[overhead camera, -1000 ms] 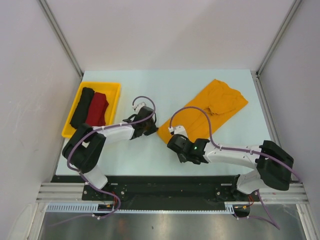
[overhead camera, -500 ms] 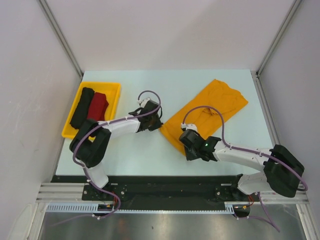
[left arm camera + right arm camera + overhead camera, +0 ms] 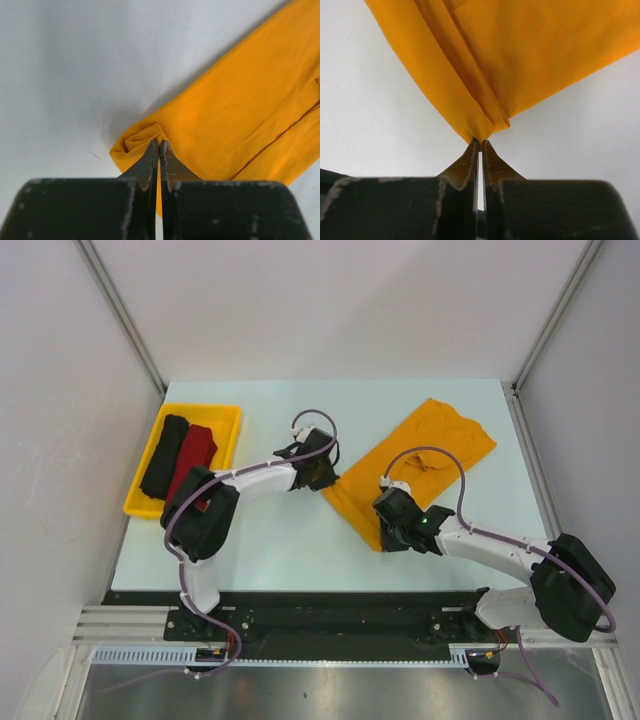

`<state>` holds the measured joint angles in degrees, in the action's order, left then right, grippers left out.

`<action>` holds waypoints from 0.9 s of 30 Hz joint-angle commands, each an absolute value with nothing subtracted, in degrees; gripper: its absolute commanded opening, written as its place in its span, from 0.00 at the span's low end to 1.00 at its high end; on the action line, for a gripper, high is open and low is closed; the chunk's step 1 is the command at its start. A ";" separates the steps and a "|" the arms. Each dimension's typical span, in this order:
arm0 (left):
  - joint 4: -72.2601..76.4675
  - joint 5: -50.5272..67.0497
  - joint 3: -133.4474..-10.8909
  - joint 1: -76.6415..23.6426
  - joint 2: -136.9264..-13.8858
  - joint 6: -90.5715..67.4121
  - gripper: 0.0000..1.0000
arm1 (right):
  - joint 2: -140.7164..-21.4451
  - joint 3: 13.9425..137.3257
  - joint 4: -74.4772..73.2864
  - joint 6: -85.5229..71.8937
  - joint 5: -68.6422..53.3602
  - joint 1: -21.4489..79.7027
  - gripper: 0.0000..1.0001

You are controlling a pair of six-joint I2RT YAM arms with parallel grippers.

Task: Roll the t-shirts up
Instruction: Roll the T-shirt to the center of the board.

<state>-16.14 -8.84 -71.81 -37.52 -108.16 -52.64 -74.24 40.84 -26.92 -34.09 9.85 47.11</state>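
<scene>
The mustard-orange t-shirt point(image 3: 420, 465) lies on the pale table point(image 3: 280, 540), folded lengthwise into a long band that runs diagonally away from the arms. Each pincer holds one corner of its near, narrow end. The left pincer point(image 3: 328, 482) has its jaws pressed together on the band's left corner. In its wrist view the cloth point(image 3: 235, 110) bunches into a small fold right at the tips and spreads ahead and to the right of them. The right pincer point(image 3: 388, 538) is likewise clamped on the other near corner. Its wrist view shows the layered edges of the shirt point(image 3: 530, 55) converging to a point between the closed tips, with the rest fanning out ahead. Gripping both ends of the same short edge looks like the set-up for starting the roll, since the edge can then be lifted and turned over evenly along the band instead of skewing to one side. No turn of the roll shows yet. The band lies flat, and its far end, somewhat rumpled, sits well ahead of both pincers. Well apart to the left of the left pincer, a yellow tray point(image 3: 200, 408) holds a black roll point(image 3: 163, 453) and a dark red roll point(image 3: 195, 458) side by side. These are probably shirts already finished, which would make the orange one the last to do.
</scene>
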 commanded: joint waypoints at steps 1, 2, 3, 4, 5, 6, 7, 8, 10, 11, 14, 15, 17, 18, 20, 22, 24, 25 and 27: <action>-17.23 -10.90 -75.93 -37.71 -110.39 -50.98 0.00 | -74.00 39.90 -28.47 -35.42 10.11 46.14 0.06; -17.31 -10.99 -76.02 -37.71 -110.91 -50.98 0.00 | -73.83 39.90 -28.48 -35.59 10.72 46.06 0.06; -17.49 -11.16 -76.37 -37.71 -111.35 -50.98 0.00 | -73.57 39.90 -28.65 -35.86 11.16 46.14 0.07; -17.75 -11.34 -76.81 -37.71 -111.62 -50.98 0.00 | -72.61 39.90 -28.91 -35.95 11.34 46.14 0.09; -17.93 -11.60 -76.90 -37.79 -111.88 -50.98 0.00 | -71.81 39.90 -29.18 -36.03 12.12 46.23 0.14; -17.93 -11.51 -76.99 -37.79 -112.32 -50.98 0.00 | -71.02 39.90 -29.61 -36.21 12.65 46.40 0.16; -18.02 -11.60 -77.17 -37.79 -112.50 -50.98 0.00 | -68.84 39.90 -30.23 -36.21 13.27 46.67 0.19; -18.10 -11.51 -77.08 -37.88 -112.67 -50.98 0.00 | -67.69 40.16 -30.58 -36.21 14.66 46.93 0.25; -17.84 -11.60 -77.08 -37.97 -113.03 -50.98 0.00 | -64.09 40.60 -31.46 -36.47 16.16 48.60 0.27; -17.75 -11.51 -77.17 -37.97 -113.11 -50.98 0.00 | -63.03 40.95 -31.73 -36.65 18.09 49.39 0.28; -17.75 -11.60 -77.08 -38.06 -113.12 -51.06 0.00 | -62.05 43.50 -31.73 -35.34 21.69 52.99 0.30; -17.67 -11.60 -77.08 -38.06 -113.12 -51.06 0.00 | -62.57 45.16 -30.95 -34.55 21.80 53.61 0.30; -17.49 -11.60 -76.99 -38.06 -113.11 -51.15 0.00 | -66.16 47.19 -28.57 -31.84 22.50 54.93 0.28; -17.40 -11.43 -77.17 -38.06 -113.12 -51.07 0.00 | -67.92 48.94 -26.30 -30.77 22.67 55.28 0.28; -17.49 -11.43 -77.26 -38.14 -113.38 -51.15 0.00 | -72.57 50.97 -24.35 -28.92 23.46 55.81 0.26; -17.58 -11.42 -77.43 -38.14 -113.47 -51.06 0.00 | -75.05 52.64 -21.72 -26.99 24.69 55.64 0.26; -17.67 -11.51 -77.52 -38.23 -113.64 -51.06 0.00 | -78.04 53.08 -19.00 -25.76 24.26 54.85 0.28; -17.67 -11.43 -77.52 -38.32 -113.64 -50.98 0.00 | -79.00 53.17 -18.11 -25.49 22.78 54.06 0.29; -17.58 -11.34 -77.61 -38.23 -113.99 -51.15 0.00 | -81.11 53.17 -16.10 -25.05 21.98 52.65 0.32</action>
<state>-17.65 -9.93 -75.35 -38.04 -112.99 -52.03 -78.48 51.16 -22.15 -28.21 21.41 54.92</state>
